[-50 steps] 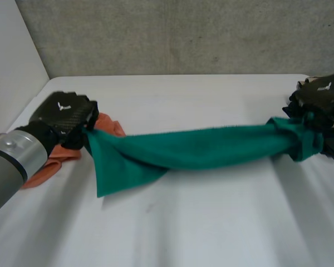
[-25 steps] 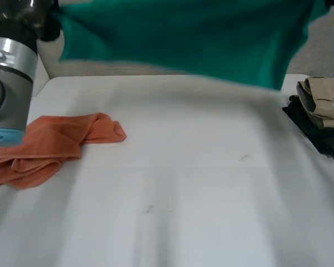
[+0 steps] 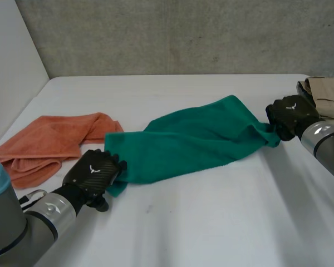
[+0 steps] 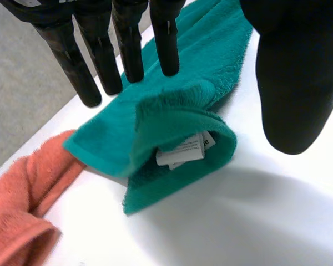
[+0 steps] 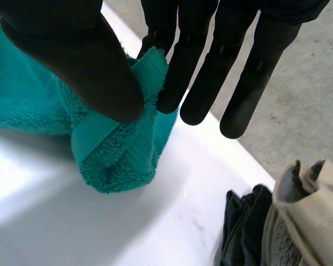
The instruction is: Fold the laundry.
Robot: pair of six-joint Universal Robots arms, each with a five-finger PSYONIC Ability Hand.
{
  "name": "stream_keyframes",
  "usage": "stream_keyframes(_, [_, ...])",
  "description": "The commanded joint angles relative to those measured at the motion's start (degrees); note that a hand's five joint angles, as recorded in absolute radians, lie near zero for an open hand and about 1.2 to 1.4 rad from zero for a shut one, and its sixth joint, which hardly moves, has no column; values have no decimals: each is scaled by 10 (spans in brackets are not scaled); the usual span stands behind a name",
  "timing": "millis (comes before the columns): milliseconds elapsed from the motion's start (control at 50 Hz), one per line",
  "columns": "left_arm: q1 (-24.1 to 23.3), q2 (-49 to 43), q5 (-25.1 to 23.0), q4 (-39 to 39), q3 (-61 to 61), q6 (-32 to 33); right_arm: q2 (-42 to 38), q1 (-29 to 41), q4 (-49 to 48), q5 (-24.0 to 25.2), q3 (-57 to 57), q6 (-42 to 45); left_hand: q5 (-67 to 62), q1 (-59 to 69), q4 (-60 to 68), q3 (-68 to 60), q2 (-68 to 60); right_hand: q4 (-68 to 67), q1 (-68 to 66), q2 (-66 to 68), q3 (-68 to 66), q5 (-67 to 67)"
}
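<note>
Towel (image 3: 195, 139), aloft a moment ago, now on the bench (image 3: 211, 222), ready for folding; my left hand (image 3: 94, 172) is spread wide, my right hand (image 3: 289, 114) pinches its end.

On the table (image 3: 211, 222) the towel (image 3: 195, 139) lies between a crumpled cloth (image 3: 50, 142) at left and seemingly stacked clothes (image 3: 328, 92) at right.

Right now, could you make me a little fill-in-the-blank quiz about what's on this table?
The right hand pinches an end of the green towel between a finger and its ____. The crumpled towel beside the left hand is coloured ____. The stack of clothes sits by the ____ hand. Missing: thumb; orange; right.
</note>
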State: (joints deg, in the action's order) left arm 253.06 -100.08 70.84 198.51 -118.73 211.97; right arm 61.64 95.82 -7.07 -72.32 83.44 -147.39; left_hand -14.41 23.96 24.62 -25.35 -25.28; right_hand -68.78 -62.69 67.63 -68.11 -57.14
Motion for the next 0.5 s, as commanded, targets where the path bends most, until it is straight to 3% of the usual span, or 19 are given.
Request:
stream_keyframes(20, [-2, 53, 31, -80, 105, -13, 37, 7, -11, 6, -1, 4, 70, -65, -72, 79, 78, -112, -173, 124, -119, -129])
stream_keyframes(160, [-1, 46, 48, -100, 222, -137, 117, 31, -31, 55, 0, -19, 83, -79, -85, 93, 92, -112, -173, 124, -119, -129])
stream_keyframes(260, [-17, -34, 56, -102, 324, -206, 195, 56, -43, 114, -2, -61, 81, -77, -84, 91, 90, -112, -173, 124, -119, -129])
stream_keyframes(500, [-81, -253, 70, -145, 525, -206, 330, 83, -109, 185, -17, -228, 78, -74, -80, 87, 87, -112, -173, 124, -119, -129])
